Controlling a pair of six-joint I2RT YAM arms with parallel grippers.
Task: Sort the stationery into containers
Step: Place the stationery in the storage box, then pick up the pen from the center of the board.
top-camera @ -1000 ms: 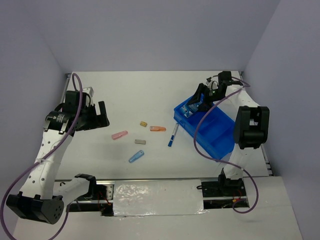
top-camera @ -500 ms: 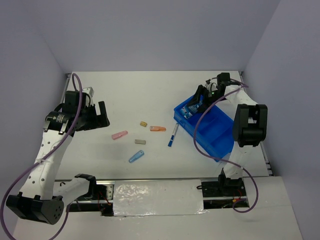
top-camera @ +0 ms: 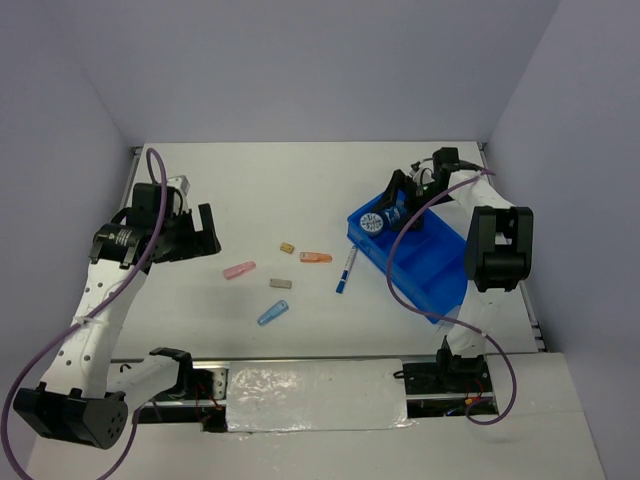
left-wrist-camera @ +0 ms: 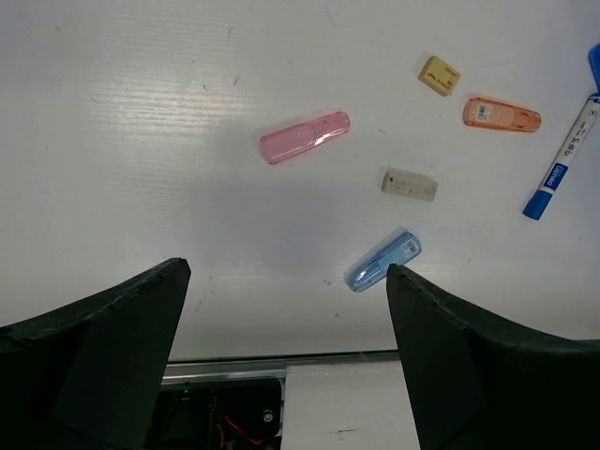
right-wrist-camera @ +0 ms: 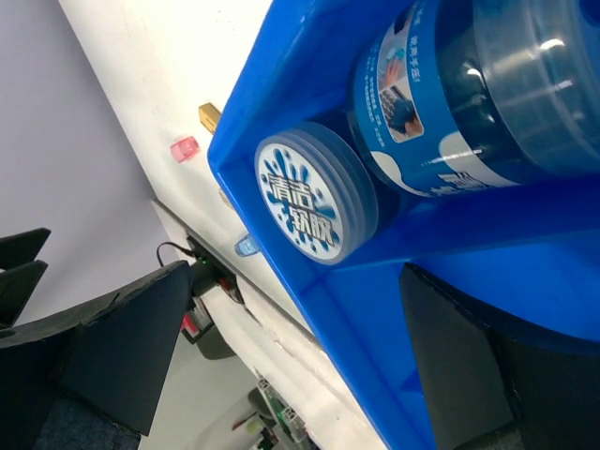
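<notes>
White table (top-camera: pixel 300 180) carries a pen (left-wrist-camera: pixel 562 164) and small pieces (left-wrist-camera: pixel 304 137); left end effector (left-wrist-camera: pixel 286 270) gapes empty above them, right end effector (right-wrist-camera: pixel 295 270) spreads wide over blue tray (top-camera: pixel 440 285) with two tubs (right-wrist-camera: pixel 314 202) inside

— Anything legible on the table?
— One thing. The round blue tub (right-wrist-camera: pixel 314 202) at the far-left end of the blue tray (right-wrist-camera: pixel 267 84) has a white lid with four blue Chinese characters in two rows: 清洁 over 软胶.
— And the other tub (right-wrist-camera: pixel 469 94) lying just beside it?
— It has a printed label round its side, but the lettering is too blurred.
— The pen (left-wrist-camera: pixel 565 159)?
— There is white print on its blue band, too small to read. The orange piece (left-wrist-camera: pixel 502 113) carries a small sticker, equally unreadable.
</notes>
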